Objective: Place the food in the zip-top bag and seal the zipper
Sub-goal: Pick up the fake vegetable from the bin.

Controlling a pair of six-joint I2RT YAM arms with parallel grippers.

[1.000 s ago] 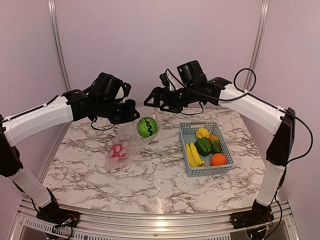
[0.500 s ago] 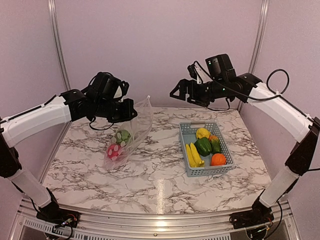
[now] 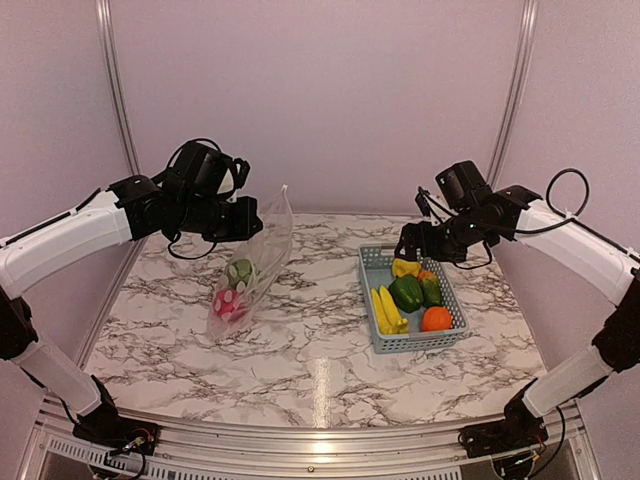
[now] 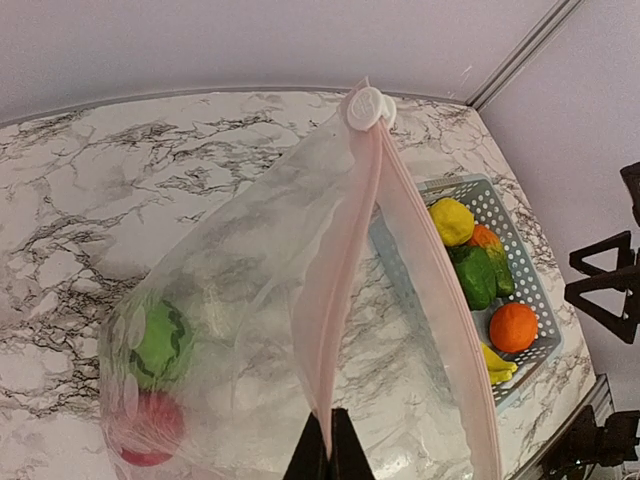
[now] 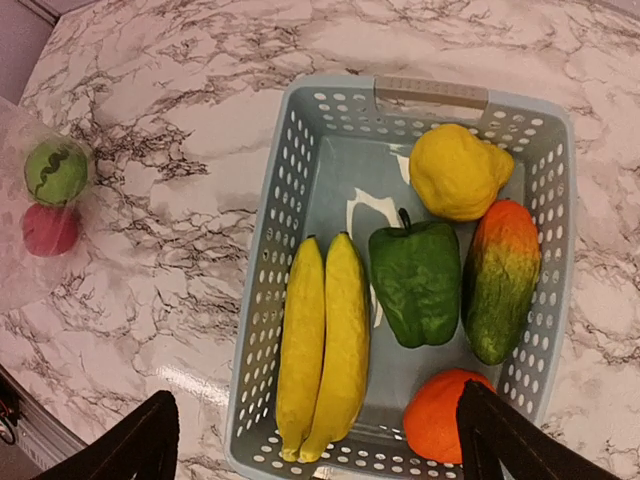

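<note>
My right pincer [image 5: 315, 400], jaws wide and empty, hangs right above the basket [image 5: 300, 130], whose bananas [image 5: 325, 340] lie beneath with long axis crossing my closing line, while my left pincer [image 4: 328, 440], farther off, is clamped on the zip-top bag [image 4: 250, 300], held open left of the basket.

No lettering, label, brand or number can be read on the zip-top bag [image 4: 270, 270], the basket [image 5: 275, 250] or the food [image 5: 415, 280].

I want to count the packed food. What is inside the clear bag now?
Inside the zip-top bag, at its bottom, lie two pieces: the green striped melon and the red-pink ball. Crinkles and glare blur the rest, so a smaller piece could be hidden.
</note>
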